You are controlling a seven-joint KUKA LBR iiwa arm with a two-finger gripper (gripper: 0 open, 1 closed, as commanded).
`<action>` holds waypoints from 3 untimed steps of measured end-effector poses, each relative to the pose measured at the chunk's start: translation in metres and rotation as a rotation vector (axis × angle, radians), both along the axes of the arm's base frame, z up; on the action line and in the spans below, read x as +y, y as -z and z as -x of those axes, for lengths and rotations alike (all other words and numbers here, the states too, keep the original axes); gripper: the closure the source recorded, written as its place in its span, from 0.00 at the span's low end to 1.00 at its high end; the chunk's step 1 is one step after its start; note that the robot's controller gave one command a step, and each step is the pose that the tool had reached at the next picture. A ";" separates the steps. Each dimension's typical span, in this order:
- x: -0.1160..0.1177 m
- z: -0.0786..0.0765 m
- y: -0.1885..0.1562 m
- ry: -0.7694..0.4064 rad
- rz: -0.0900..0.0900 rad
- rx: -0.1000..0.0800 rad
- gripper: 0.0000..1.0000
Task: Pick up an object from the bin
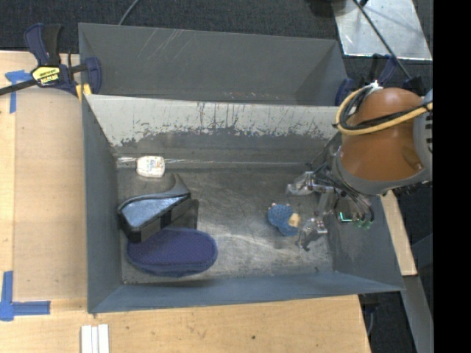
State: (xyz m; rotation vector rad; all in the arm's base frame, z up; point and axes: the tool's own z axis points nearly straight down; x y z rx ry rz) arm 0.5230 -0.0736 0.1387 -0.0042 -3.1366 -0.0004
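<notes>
My gripper (pixel 305 213) hangs low over the bin's right side, its two metal fingers spread apart, one near the back and one near the front. Nothing sits between them. Just to its left lies a small blue lump (pixel 280 218) with a tan spot on its right edge, close to the front fingertip (pixel 307 239) but apart from it.
On the bin's left lie a black and blue tape dispenser (pixel 157 213) and, in front of it, a dark blue oval pad (pixel 172 253). A small white roll (pixel 151 166) rests at the back left. The arm's orange cover stands over the right wall.
</notes>
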 end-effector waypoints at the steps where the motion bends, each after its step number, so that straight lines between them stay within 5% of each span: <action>1: 0.005 -0.021 0.068 -0.044 0.001 -0.012 0.00; 2: 0.005 -0.024 0.063 -0.046 0.003 -0.024 1.00; 3: -0.009 -0.029 -0.082 -0.065 0.003 -0.018 1.00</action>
